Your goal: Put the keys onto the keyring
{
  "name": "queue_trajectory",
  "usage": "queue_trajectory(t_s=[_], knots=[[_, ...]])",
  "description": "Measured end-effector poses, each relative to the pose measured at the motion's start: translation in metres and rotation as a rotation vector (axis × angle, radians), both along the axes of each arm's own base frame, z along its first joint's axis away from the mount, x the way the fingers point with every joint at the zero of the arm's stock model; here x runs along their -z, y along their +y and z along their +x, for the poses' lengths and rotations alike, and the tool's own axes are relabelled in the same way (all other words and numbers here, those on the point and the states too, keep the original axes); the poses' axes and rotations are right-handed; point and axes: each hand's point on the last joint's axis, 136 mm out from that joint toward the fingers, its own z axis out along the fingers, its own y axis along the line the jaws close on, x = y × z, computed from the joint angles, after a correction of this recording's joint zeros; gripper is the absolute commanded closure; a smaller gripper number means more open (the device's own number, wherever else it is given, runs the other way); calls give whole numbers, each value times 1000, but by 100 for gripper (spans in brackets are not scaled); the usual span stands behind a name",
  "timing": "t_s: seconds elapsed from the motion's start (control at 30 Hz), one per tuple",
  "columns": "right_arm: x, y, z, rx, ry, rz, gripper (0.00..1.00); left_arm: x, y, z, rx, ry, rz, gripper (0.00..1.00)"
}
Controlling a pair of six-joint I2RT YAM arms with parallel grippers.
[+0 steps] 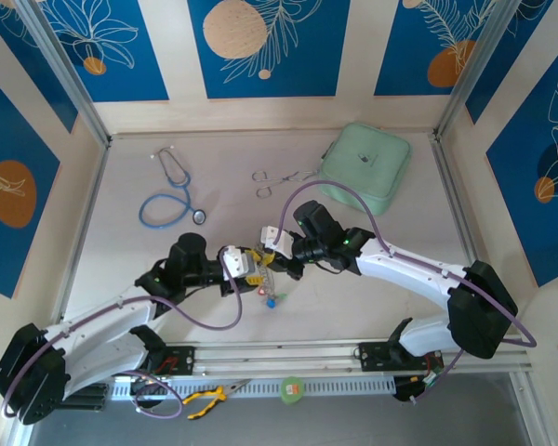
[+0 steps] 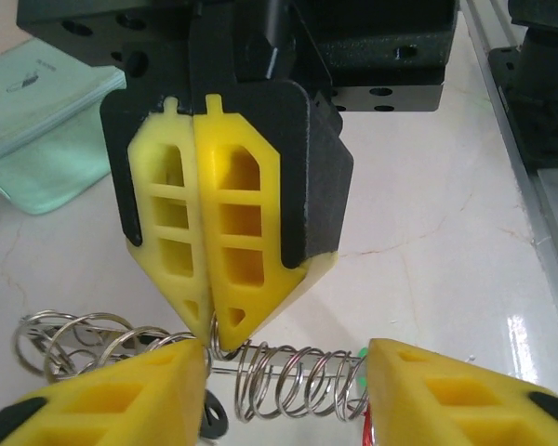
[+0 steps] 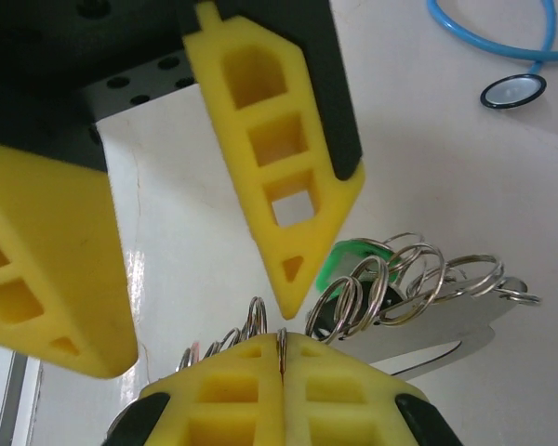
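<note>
Threading is judged to be the step in hand. One split ring [image 2: 228, 353] of the keys [image 1: 268, 290] is pinched between the closed fingertips of the right gripper [image 3: 281, 346], just beside the keyring [image 3: 446, 327], which is held up off the table under a row of rings. The left gripper [image 2: 288, 358] is part open and empty, straddling those rings; whether they are touched cannot be told. Next, a steadying grip on the keyring is probably called for.
</note>
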Motion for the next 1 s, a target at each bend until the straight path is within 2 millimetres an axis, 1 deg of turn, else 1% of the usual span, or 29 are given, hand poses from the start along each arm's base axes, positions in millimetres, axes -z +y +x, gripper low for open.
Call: queue_trajectory(t_s=[0.1, 0.23, 0.47, 0.67, 0.9, 1.0], knots=[[-1, 1, 0, -1, -2, 4, 100, 4, 0, 2, -9, -11, 18, 43], [-1, 2, -2, -5, -1, 4, 100, 10, 2, 4, -27, -15, 31, 43], [-2, 3, -1, 3, 3, 10, 100, 17, 1, 3, -24, -2, 53, 54], [-2, 2, 2, 29, 14, 7, 100, 26, 1, -7, 10, 42, 76, 64], [-2, 1, 4, 50, 33, 11, 100, 22, -3, -22, 81, 67, 53, 63], [-3, 0, 3, 39, 52, 26, 100, 22, -3, -24, 87, 70, 51, 62]])
